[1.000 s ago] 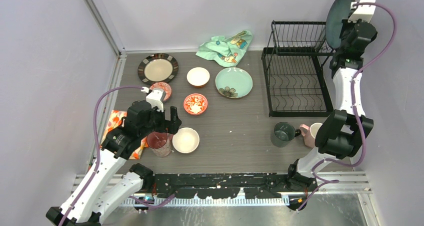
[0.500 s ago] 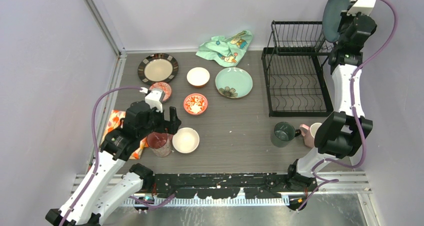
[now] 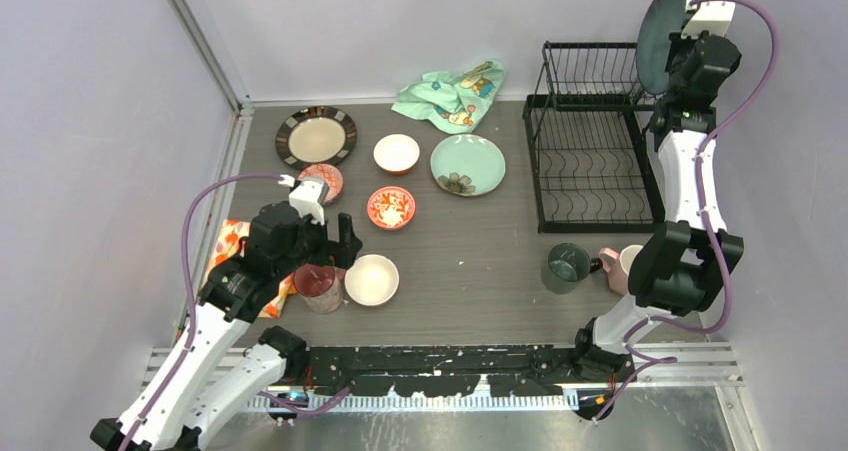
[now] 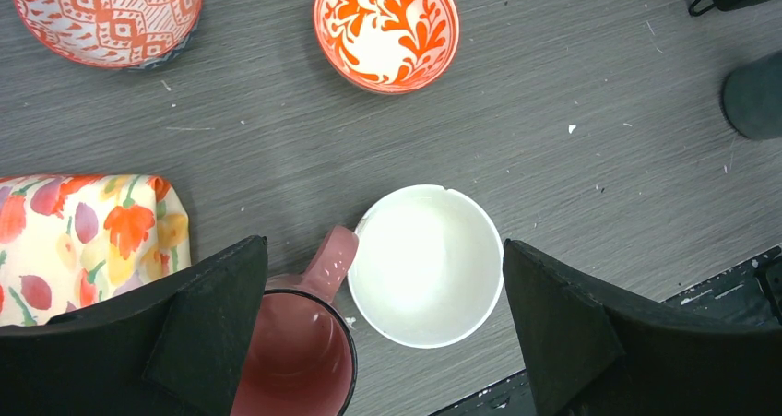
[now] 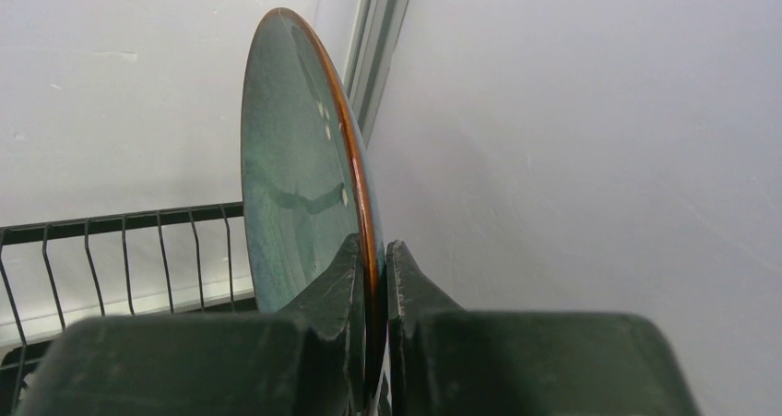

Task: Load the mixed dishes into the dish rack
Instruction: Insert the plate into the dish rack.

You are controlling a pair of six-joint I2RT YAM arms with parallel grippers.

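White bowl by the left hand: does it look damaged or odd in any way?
Yes, slightly. The white bowl has a small notch in its far rim, where the smooth curve breaks; it looks like a chip. Otherwise it sits upright and empty, right beside the handle of the pink cup.

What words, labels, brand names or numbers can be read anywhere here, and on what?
None can be read.
The mint-green cartoon-print cloth bears prints too small to tell letters from drawings.
The orange floral cloth, red leaf-patterned bowl and pale green plate show only decoration.
The dark blue-green plate in the right gripper shows no writing.
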